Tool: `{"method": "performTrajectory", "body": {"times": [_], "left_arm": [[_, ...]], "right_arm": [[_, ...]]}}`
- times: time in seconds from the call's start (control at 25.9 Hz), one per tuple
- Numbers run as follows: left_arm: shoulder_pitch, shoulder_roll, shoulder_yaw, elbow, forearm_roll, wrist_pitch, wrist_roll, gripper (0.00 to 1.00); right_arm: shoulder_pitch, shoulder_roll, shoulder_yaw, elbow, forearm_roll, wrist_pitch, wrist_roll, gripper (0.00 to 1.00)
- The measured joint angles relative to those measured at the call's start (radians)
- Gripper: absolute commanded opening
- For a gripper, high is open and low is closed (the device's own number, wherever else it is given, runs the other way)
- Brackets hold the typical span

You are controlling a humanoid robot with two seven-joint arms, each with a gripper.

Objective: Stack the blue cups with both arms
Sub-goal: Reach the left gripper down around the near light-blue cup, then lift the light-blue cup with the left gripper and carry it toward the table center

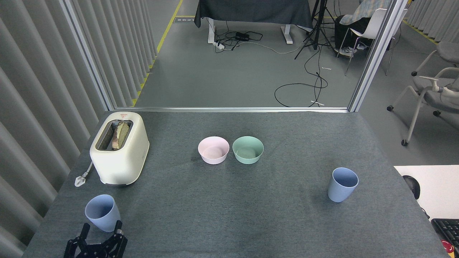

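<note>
Two pale-blue cups stand upright on the grey table. One blue cup [102, 212] is at the near left, in front of the toaster. The other blue cup [342, 185] is at the right. My left gripper [101, 228] reaches in from the bottom edge just below the left cup, black fingers spread open, one fingertip [118, 225] close to the cup's base and nothing held. The right arm and its gripper are out of view.
A cream toaster [119, 147] with bread in its slot stands at the left, its plug [80, 179] beside it. A pink bowl [213, 149] and a mint-green bowl [247, 149] sit mid-table. A white desk [435, 186] with a keyboard [448, 231] lies to the right.
</note>
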Motion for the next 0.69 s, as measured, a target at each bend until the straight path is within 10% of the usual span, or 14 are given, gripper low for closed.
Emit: {"method": "performTrajectory", "body": {"times": [0.5,0.62,0.69], "left_arm": [[-0.168,-0.002,-0.002,0.203,-0.002,0.003,0.01,0.98],[-0.193,-0.003,-0.012,0.227,-0.004,0.004,0.024,0.43],[-0.2,-0.002,-0.032,0.235,-0.013,0.007,0.035,0.42]], "right_arm": [[0.0,0.001,0.001,0.003,0.0,0.0,-0.001,1.0],[-0.001,0.001,0.002,0.003,0.001,0.0,0.001,1.0],[-0.001,0.001,0.002,0.003,0.001,0.0,0.001,1.0]]}}
